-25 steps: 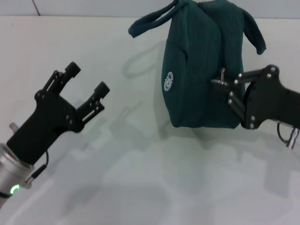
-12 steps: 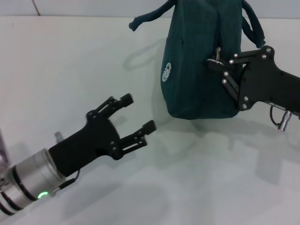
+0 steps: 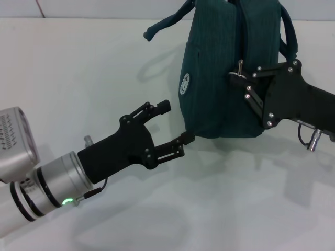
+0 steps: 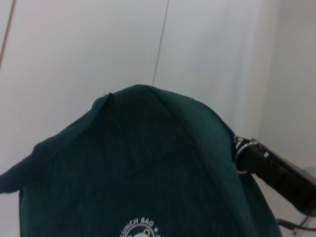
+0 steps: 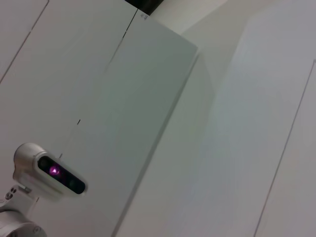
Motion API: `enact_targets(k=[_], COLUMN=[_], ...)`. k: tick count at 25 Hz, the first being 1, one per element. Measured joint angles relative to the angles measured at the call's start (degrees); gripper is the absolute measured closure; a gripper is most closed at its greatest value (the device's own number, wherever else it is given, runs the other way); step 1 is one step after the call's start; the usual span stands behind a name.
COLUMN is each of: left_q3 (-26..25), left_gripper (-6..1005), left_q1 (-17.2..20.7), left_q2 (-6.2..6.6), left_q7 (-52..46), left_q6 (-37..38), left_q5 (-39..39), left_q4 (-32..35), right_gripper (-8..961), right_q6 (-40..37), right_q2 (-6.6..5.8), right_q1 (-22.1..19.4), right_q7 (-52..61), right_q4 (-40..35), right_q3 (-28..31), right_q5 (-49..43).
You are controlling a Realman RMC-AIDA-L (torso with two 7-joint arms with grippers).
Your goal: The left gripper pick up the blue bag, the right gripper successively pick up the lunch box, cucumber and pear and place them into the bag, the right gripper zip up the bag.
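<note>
The blue bag (image 3: 225, 68), dark teal with a white logo, stands at the back of the white table (image 3: 78, 78); its strap (image 3: 165, 25) trails off to the left. My right gripper (image 3: 236, 77) is against the bag's side, shut on the metal zipper pull (image 3: 239, 66). My left gripper (image 3: 177, 122) is open just left of the bag's lower corner, one fingertip almost touching the fabric. In the left wrist view the bag (image 4: 138, 177) fills the lower part, with the right gripper (image 4: 271, 165) at its edge. Lunch box, cucumber and pear are out of view.
The table's surface stretches bare to the left and front of the bag. The right wrist view shows only pale wall panels and the left arm's wrist camera (image 5: 52, 173).
My left gripper has swung right and forward until it is close to the bag's lower left corner. The right gripper and the bag have shifted slightly left.
</note>
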Motion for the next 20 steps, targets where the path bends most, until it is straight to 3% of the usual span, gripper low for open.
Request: enact_targets(k=[20], left_q3=[1.6], left_gripper=[132], left_q1=[-0.3], left_q2=[-0.15], left_q7=[3.4], left_q6=[1.6], left_q5=[-1.6], left_q4=[-0.2], right_gripper=[939], right_q6=[1.2], right_q2=[0.00], right_q1=[2.7], right_q7=[0.5], right_q4=[3.6], right_q3=[-0.7], right_q5=[0.0])
